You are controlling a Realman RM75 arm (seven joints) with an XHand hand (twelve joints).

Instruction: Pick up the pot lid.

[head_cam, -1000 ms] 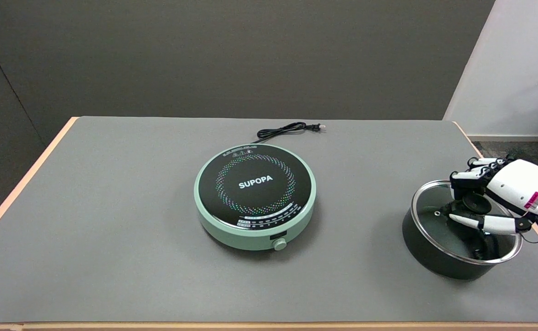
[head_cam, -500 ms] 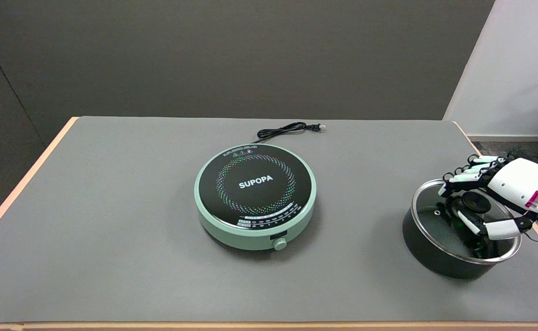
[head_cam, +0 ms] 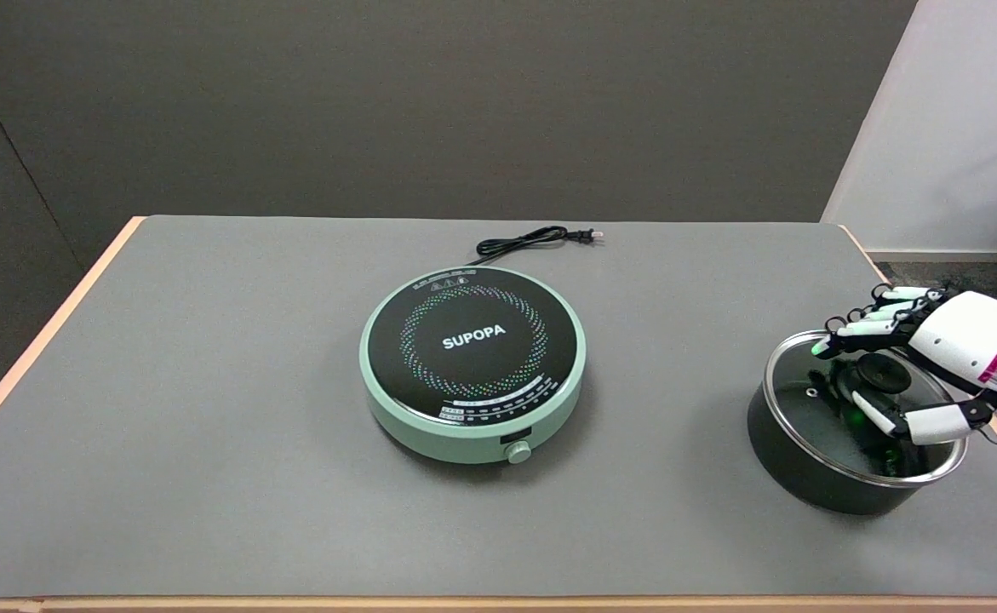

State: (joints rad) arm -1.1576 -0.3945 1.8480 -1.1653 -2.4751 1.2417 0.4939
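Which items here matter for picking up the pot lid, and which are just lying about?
Part of the job:
- glass pot lid, sitting on the pot
- lid knob, with the fingers around it
- right hand
- dark pot

Just lying about:
- green SUPOPA induction cooker
- its black power cord, unplugged
- grey table

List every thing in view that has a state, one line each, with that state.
pot lid: seated on the pot, not lifted.
pot: upright on the table, covered.
right hand: over the lid, fingers around the knob; firm grip cannot be told.
induction cooker: flat, nothing on it.
power cord: coiled, unplugged.
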